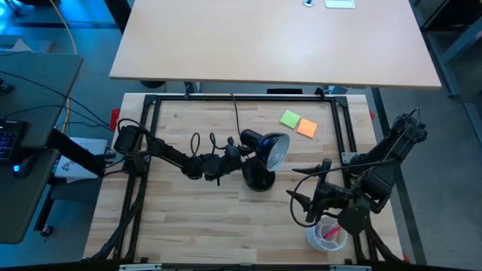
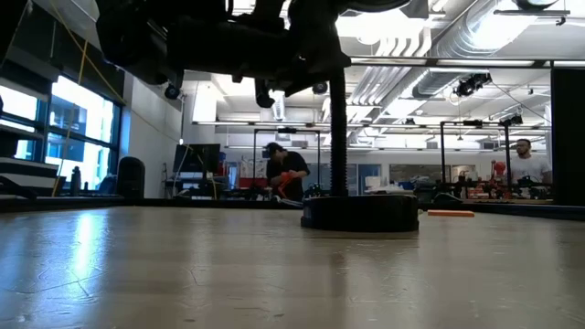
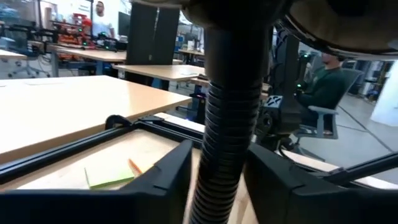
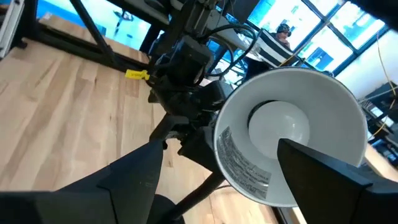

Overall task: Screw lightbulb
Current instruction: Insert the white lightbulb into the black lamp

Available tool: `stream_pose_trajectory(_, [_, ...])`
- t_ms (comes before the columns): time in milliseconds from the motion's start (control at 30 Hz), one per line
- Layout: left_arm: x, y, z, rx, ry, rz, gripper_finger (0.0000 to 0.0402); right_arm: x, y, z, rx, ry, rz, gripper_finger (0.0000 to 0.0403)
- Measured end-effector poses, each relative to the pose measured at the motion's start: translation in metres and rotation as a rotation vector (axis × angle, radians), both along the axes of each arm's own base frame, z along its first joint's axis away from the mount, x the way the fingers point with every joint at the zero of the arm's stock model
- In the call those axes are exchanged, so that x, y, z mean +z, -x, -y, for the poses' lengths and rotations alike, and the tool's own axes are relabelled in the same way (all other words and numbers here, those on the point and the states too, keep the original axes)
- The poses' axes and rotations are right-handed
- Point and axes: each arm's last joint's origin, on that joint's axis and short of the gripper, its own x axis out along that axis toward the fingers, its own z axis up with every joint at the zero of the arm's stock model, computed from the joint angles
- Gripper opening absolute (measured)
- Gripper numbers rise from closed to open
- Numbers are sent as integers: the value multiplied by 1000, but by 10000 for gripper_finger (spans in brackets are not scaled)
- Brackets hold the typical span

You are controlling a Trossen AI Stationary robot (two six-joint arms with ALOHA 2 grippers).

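The black desk lamp stands on its round base (image 1: 260, 179) mid-table, its head (image 1: 275, 149) facing toward the table's right. The white lightbulb (image 4: 278, 126) sits deep inside the lamp head's white shade (image 4: 249, 168). My left gripper (image 1: 235, 154) reaches in from the left and is shut on the lamp's ribbed neck (image 3: 227, 137). My right gripper (image 1: 303, 205) is open and empty, to the right of and nearer than the lamp, facing into the shade. In the right wrist view its fingers (image 4: 134, 177) stand wide apart in front of the shade. My left gripper pinches the lamp's ribbed flexible neck (image 3: 217, 174) between its two fingers (image 3: 171, 180), just below the lamp head. The fingers come level from the table's left and lie across the neck. The lamp stands upright on its base (image 2: 359, 212) on the table.
A clear plastic cup with pink contents (image 1: 327, 235) stands at the near right, beside my right arm. A green sticky note (image 1: 290, 118) and an orange one (image 1: 306, 128) lie behind the lamp. The lamp's cord (image 1: 235, 113) runs to the far edge. People are in the room beyond.
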Motion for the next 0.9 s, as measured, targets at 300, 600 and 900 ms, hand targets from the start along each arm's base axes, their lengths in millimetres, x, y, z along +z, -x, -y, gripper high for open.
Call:
stream_pose_trajectory(300, [1, -1, -1, -74, -45, -9, 54, -1, 2, -4, 55, 47, -38, 316])
stream_pose_trajectory(600, [18, 5, -13, -279, -25, -144, 52, -10, -1, -13, 129, 364, -164, 316])
stream_pose_trajectory(900, [27, 14, -15, -396, -38, -266, 59, -24, -19, -20, 88, 504, -213, 316])
